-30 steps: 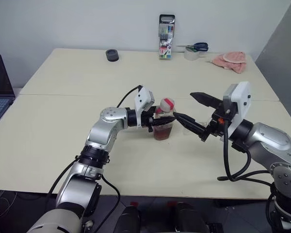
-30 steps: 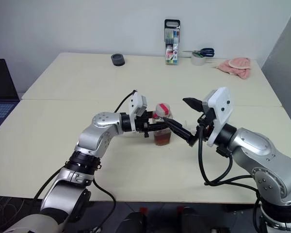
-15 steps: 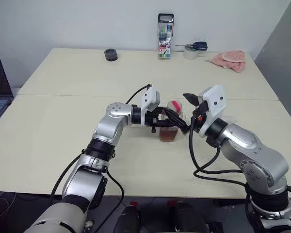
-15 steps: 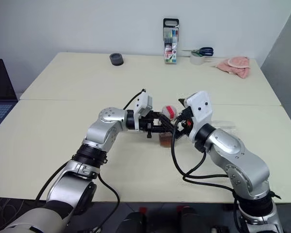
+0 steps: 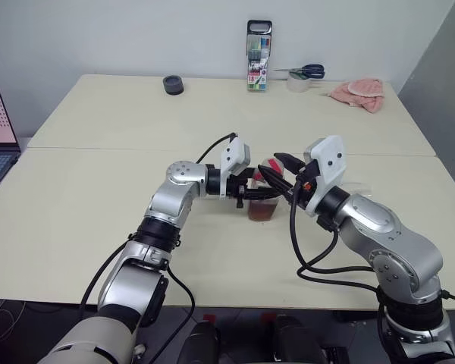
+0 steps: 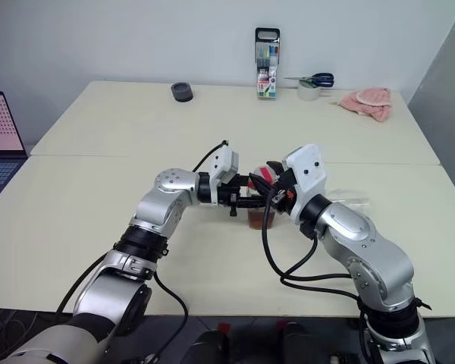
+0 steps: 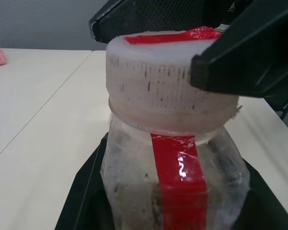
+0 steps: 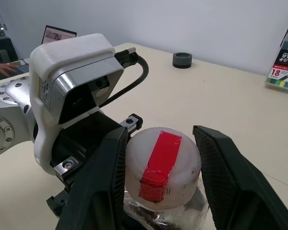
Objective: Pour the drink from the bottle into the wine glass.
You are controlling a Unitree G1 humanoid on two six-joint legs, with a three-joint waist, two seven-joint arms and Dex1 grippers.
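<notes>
Pale desk is lying bare and open around my two arms, clutter sitting far back by the wall.

I am seeing the bottle standing upright mid-desk, well clear of every edge, long axis vertical, white cap with its red strip pointing up, amber drink sitting low inside. My left tool is clamping shut on the bottle's body from the side. My right tool is straddling the cap, one finger touching it, the other just beside. Marker pack, scissors and pink cloth are lying well apart at the far edge.
</notes>
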